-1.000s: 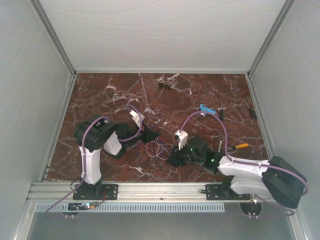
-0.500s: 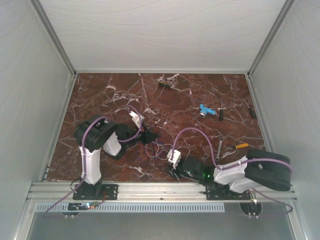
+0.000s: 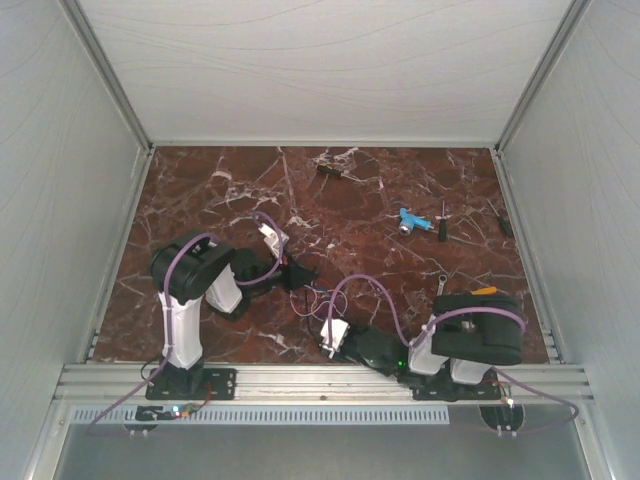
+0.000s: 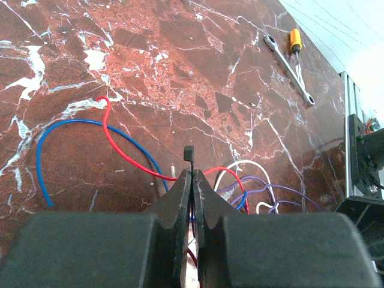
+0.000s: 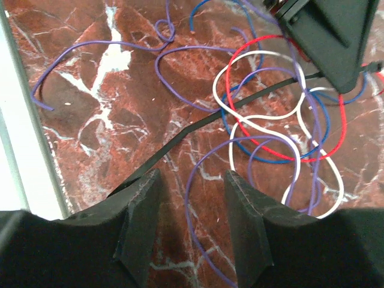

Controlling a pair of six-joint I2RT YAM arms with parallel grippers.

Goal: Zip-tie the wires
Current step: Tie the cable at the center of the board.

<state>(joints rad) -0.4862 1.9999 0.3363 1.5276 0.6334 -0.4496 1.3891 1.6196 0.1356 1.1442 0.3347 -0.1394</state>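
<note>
Dark red marble tabletop (image 3: 200, 200) with white veins shows in all three views. The wires (image 3: 318, 298) are a loose tangle of very thin loops, red, white, blue and purple, lying flat on the marble in the lower middle of the overhead view, between the two arms.

In the left wrist view, the left gripper (image 4: 191, 175) has its fingers pressed together, and the short black tip of a zip tie (image 4: 188, 154) pokes up between them. The wires (image 4: 246, 165) curl just behind and to either side of that pinch.

In the right wrist view, the right gripper (image 5: 191, 177) is spread, nothing between its fingers. The wires (image 5: 277, 117) lie at centre right, just above it. The zip tie (image 5: 198, 123) runs diagonally through the loops toward the lower left.
</note>
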